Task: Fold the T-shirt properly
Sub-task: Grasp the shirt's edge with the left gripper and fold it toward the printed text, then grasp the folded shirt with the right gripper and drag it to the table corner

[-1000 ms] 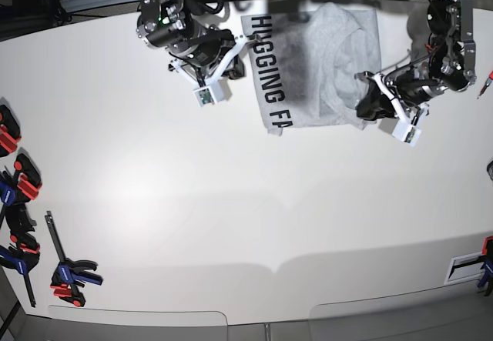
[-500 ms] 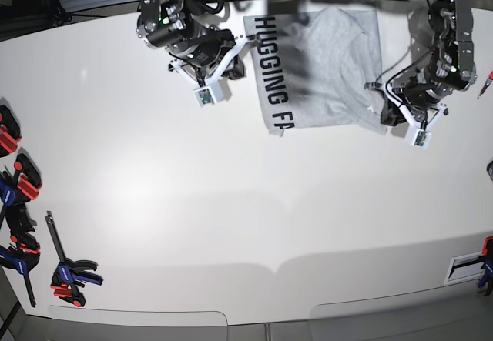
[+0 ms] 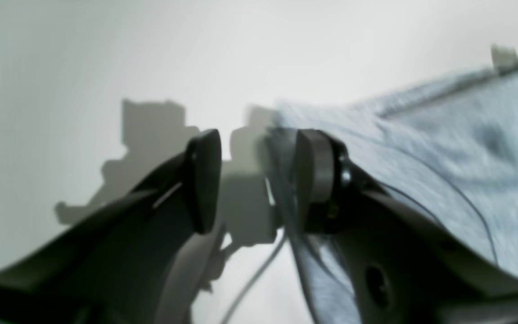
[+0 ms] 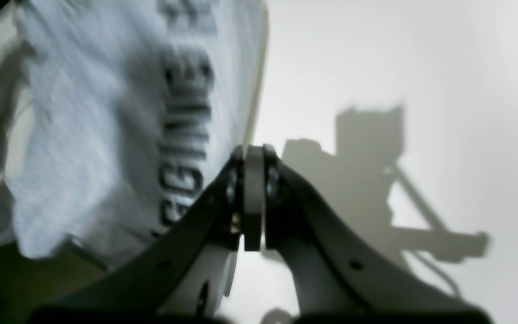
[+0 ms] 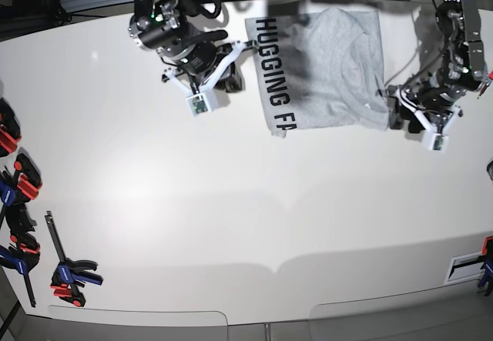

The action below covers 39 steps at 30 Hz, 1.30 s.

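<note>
**Shirt half folded, both grippers drawing off its edges**

Since a second ago my left gripper (image 5: 394,115) has slid off the folded pile to the corner of the T-shirt (image 5: 331,64) nearest it, and my right gripper (image 5: 245,45) has drifted slightly away from the lettered edge. My left jaws stand apart with nothing between them, one pad against the cloth edge in the wrist view. My right jaws are pressed together; I see no cloth pinched there.

The T-shirt lies at the far middle of the table (image 5: 231,202), a plain grey layer turned over the printed side so only a strip of black lettering shows. I judge one fold laid; the rumpled corner by my left gripper needs smoothing, and more folds remain.

Well away from the T-shirt, clamps (image 5: 23,225) sit along the table's edge. Nothing blocks either arm.
</note>
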Motion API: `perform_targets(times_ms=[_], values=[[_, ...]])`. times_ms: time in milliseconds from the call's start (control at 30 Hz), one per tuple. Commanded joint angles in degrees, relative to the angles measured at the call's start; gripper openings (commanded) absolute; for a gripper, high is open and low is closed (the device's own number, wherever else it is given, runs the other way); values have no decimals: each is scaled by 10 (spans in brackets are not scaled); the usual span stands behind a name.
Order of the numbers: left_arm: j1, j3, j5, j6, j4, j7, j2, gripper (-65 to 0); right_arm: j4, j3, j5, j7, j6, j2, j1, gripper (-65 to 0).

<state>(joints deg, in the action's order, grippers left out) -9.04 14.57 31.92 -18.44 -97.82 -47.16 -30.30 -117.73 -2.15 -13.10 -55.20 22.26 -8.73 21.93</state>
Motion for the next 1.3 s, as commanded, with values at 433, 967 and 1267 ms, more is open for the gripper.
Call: perform_targets(times_ms=[433, 967, 1267], values=[[-52, 238, 37, 0, -76, 26, -23, -650, 92, -213, 60, 24, 108, -3, -186, -650], [-186, 253, 37, 0, -76, 39, 16, -650, 417, -267, 160, -70, 23, -3, -267, -650], [-187, 253, 53, 0, -76, 40, 20, -650, 405, 27, 171, -78, -28, 56, -268, -650]])
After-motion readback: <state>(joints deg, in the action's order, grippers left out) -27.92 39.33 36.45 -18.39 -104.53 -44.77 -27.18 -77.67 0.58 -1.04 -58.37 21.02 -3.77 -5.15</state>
